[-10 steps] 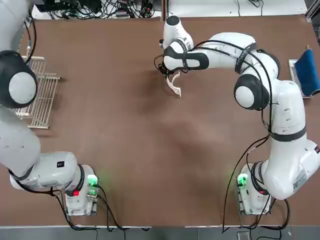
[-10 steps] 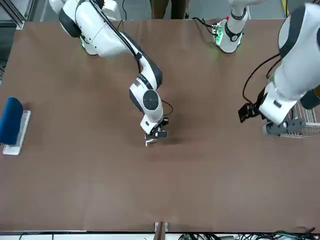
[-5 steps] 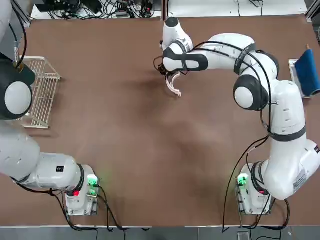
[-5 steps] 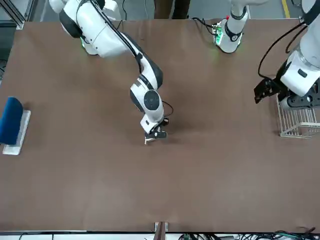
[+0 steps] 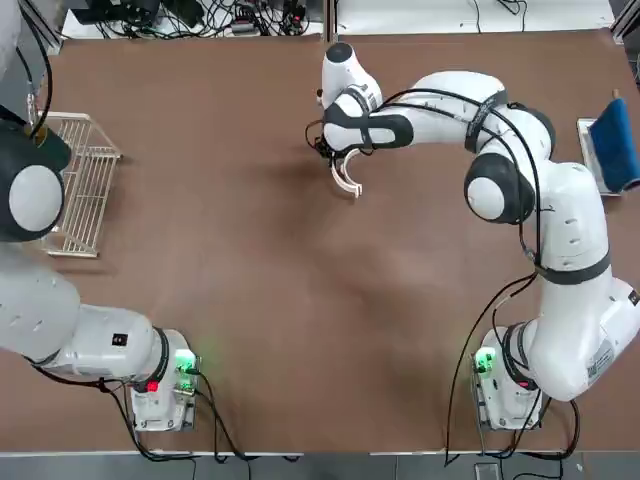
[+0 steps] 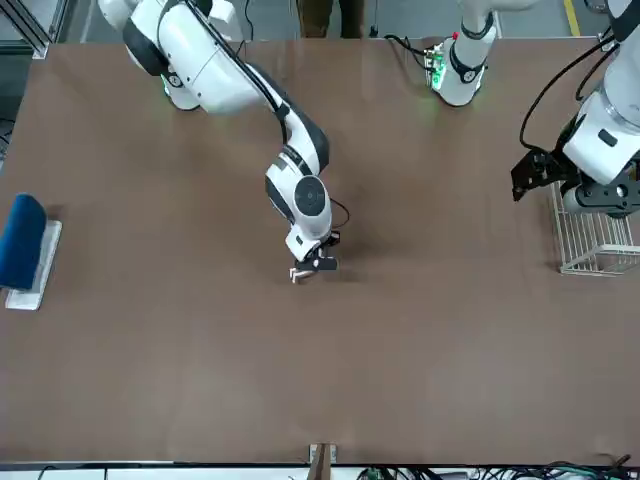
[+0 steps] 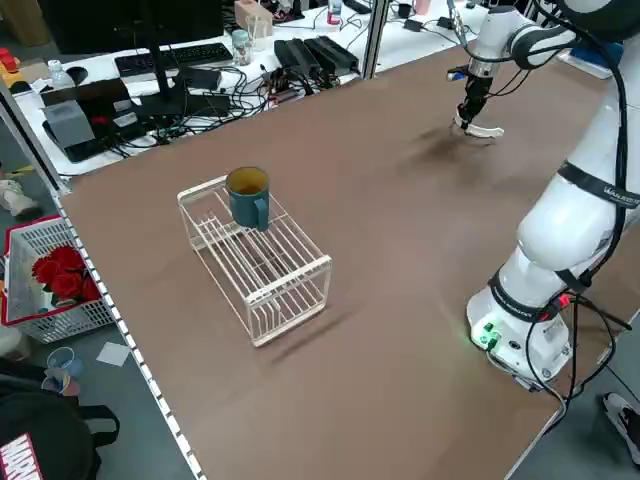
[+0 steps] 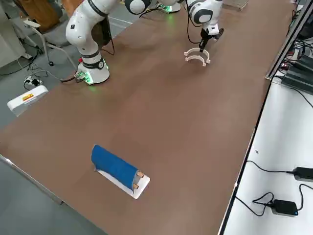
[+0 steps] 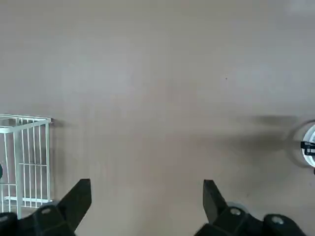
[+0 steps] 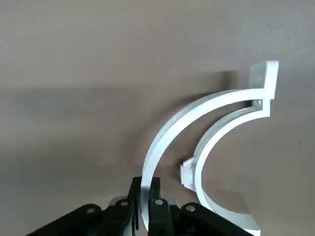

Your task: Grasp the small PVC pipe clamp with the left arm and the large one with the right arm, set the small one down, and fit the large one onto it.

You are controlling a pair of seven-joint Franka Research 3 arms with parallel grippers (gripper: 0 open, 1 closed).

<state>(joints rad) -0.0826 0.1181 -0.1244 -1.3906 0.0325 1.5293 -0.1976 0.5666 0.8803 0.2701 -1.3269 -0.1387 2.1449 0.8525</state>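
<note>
Right gripper (image 10: pixel 145 199) reaches low over mid-table (fingers pinched together), left gripper (image 9: pixel 145 204) raised, fingers apart

The table (image 5: pixel 250 330) is seen from straight overhead, arm bases at the bottom, and from across it facing the robot. It is covered diagonally from both sides by raised cameras. The wire rack (image 7: pixel 262 260) is shared by overhead, front, left-side and left-wrist views. Close looks are given by both wrist cameras.

Brown table (image 7: pixel 360 210) in a cluttered lab.
A bench (image 7: pixel 150 75) with keyboard (image 7: pixel 165 58) and cables stands beyond it; grey floor (image 8: pixel 19 78) around.
</note>
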